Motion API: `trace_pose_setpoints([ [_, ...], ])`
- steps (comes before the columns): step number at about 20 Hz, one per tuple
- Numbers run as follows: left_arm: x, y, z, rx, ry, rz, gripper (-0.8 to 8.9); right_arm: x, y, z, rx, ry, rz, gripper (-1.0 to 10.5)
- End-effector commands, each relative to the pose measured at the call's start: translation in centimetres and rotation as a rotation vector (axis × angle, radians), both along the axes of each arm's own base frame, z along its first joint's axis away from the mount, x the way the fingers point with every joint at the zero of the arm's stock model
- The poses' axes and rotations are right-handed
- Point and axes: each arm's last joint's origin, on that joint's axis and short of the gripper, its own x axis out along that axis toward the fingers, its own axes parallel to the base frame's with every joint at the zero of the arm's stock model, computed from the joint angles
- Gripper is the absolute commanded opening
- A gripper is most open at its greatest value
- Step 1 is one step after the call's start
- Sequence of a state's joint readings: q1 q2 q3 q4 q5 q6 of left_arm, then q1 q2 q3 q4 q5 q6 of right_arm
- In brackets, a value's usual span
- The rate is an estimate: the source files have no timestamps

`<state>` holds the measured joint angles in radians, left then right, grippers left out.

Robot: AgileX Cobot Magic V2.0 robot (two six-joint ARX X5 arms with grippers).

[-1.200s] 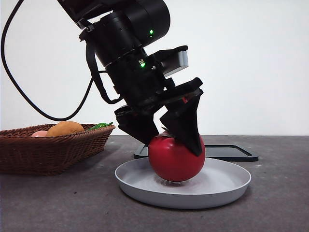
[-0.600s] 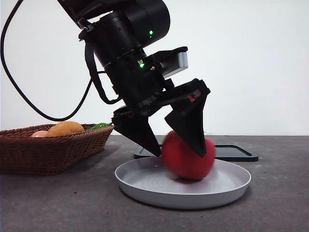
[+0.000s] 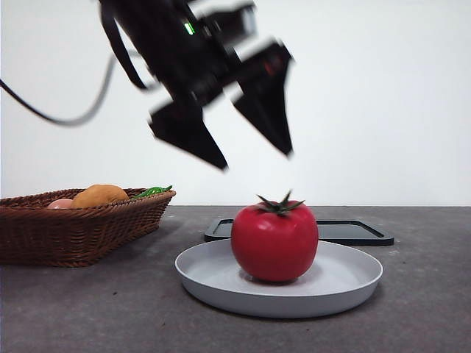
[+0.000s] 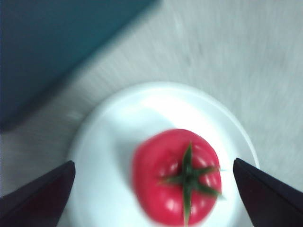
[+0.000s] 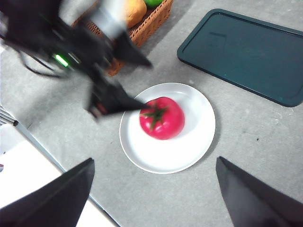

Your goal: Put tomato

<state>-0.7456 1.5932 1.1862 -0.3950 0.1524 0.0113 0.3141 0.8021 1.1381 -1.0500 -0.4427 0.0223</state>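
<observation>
The red tomato (image 3: pixel 274 241) with its green stem up stands free on the white plate (image 3: pixel 346 283), also seen as tomato (image 4: pixel 177 176) on plate (image 4: pixel 109 156) and tomato (image 5: pixel 162 118) on plate (image 5: pixel 194 137). My left gripper (image 3: pixel 254 147) hangs open above the tomato, apart from it, blurred by motion; its jaws frame the tomato in the left wrist view (image 4: pixel 151 189). My right gripper (image 5: pixel 154 189) is open, high above the table, holding nothing.
A wicker basket (image 3: pixel 81 228) with an orange fruit (image 3: pixel 99 195), a pale pink fruit and something green stands at the left. A dark flat tray (image 3: pixel 353 232) lies behind the plate, seen too as tray (image 5: pixel 246 52).
The left gripper opened, let go of the tomato and rose well above it. The tomato wobbled, then settled upright on the plate.
</observation>
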Motion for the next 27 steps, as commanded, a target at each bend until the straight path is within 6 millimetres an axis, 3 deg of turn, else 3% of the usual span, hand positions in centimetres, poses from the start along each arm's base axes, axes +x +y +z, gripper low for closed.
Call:
trace_pose_setpoints([
  [1,-0.5,1.2,2.5,-0.035,-0.036,0.022,5.36,0.1,0.1,0.6,0.006,-0.024,0.008,4.1],
  [7,-4.0,6.8,9.2,-0.153,-0.148,0.106,5.34,0.4,0.2,0.4,-0.001,-0.012,0.006,4.1],
  [10,-6.3,10.0,11.4,-0.166,-0.178,0.150,5.32,0.8,0.3,0.3,-0.006,0.003,0.006,4.1],
  [13,-8.2,12.5,11.3,-0.094,-0.097,0.159,5.32,1.3,0.5,0.1,-0.010,0.009,0.009,4.1],
  [16,-9.8,13.8,10.7,-0.062,0.045,0.080,5.32,1.7,0.6,0.0,-0.011,0.020,0.012,4.1],
  [20,-11.3,14.2,10.5,-0.106,0.166,-0.048,5.31,2.2,0.8,-0.2,-0.015,0.035,0.013,4.1],
  [27,-11.3,14.2,10.5,-0.108,0.167,-0.053,5.31,2.8,1.1,-0.5,-0.020,0.056,0.019,4.1],
])
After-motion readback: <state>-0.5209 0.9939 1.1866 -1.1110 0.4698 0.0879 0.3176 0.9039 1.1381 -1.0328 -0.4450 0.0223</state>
